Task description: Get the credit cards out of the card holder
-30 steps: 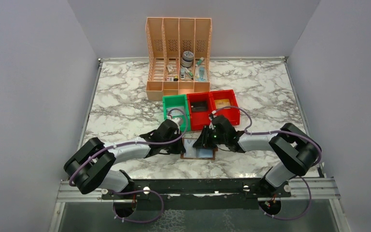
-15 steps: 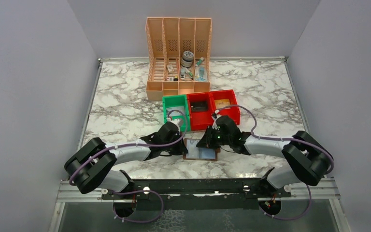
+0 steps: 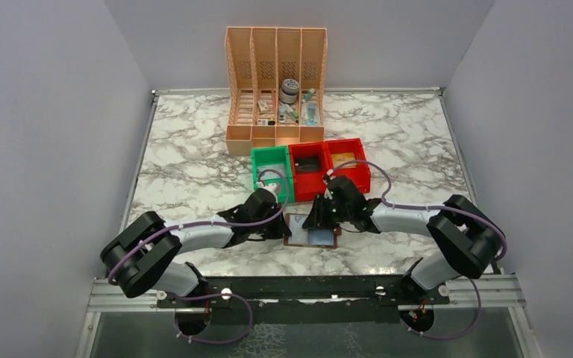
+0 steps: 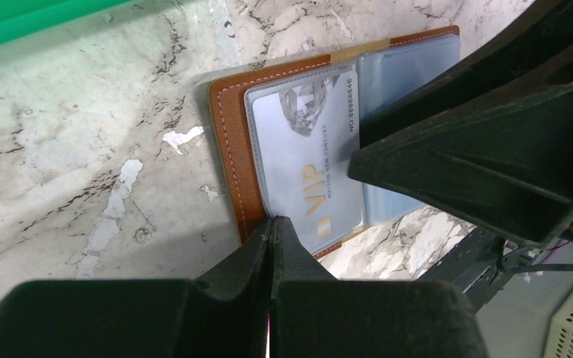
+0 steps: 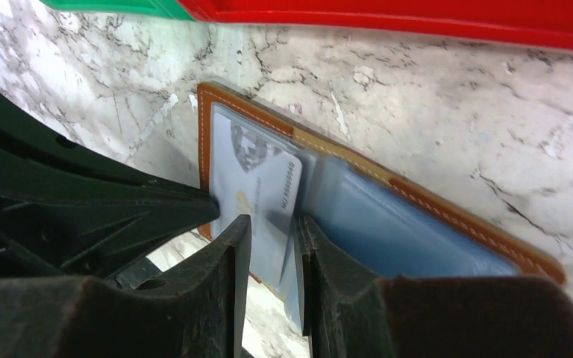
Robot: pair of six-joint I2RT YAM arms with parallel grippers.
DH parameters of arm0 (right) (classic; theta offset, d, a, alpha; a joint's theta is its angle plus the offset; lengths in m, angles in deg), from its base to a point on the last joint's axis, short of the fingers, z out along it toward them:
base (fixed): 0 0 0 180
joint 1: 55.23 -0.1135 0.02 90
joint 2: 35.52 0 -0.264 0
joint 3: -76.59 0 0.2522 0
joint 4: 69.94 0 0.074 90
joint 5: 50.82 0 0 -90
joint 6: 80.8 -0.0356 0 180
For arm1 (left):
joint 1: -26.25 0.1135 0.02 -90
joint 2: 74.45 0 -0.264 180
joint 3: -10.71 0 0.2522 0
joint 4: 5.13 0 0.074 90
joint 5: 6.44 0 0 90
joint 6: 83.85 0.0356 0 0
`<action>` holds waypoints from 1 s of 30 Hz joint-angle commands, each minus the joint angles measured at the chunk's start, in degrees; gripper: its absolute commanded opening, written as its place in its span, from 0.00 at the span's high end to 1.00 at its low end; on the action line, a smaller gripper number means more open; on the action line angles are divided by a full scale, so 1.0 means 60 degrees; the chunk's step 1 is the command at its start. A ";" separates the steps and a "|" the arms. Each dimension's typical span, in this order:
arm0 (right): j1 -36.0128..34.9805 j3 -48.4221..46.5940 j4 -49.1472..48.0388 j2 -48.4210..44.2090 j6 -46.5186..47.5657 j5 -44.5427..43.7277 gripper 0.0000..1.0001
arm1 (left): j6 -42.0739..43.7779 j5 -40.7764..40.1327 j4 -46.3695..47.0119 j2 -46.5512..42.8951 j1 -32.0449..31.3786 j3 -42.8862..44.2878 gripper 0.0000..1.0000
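The brown card holder [image 3: 311,240] lies open on the marble between my two grippers. In the left wrist view its stitched brown border [image 4: 227,134] frames a clear sleeve holding a white VIP credit card [image 4: 306,164]. My left gripper [image 4: 272,221] is shut, its tip on the holder's near left edge; from above it [image 3: 282,224] sits at the holder's left side. My right gripper [image 5: 272,239] is narrowly open, its fingers on either side of the card's [image 5: 257,186] near edge over the holder [image 5: 433,205]. From above it [image 3: 318,221] is over the holder's middle.
A green bin [image 3: 271,168] and two red bins [image 3: 307,168] [image 3: 347,162] stand just beyond the holder. A peach file organiser [image 3: 276,82] with small items stands at the back. The table's near edge lies just below the holder.
The holder has shifted slightly to the right and lies more fully open. The right arm's elbow swung outward, then partly back. The left gripper stayed at the holder's left edge.
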 commanded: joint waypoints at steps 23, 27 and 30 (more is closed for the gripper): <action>0.2027 0.1336 -0.2155 -0.0112 0.0664 0.4090 0.99 | -0.0382 -0.1334 -0.0814 0.0176 -0.0236 -0.0195 1.00; 0.2742 0.1486 -0.1735 -0.0383 0.0998 0.4269 0.99 | -0.0388 -0.1375 -0.0828 0.0265 -0.0236 -0.0154 1.00; 0.2928 0.1483 -0.1487 -0.0431 0.1217 0.4417 0.99 | -0.0374 -0.1373 -0.0826 0.0263 -0.0234 -0.0148 1.00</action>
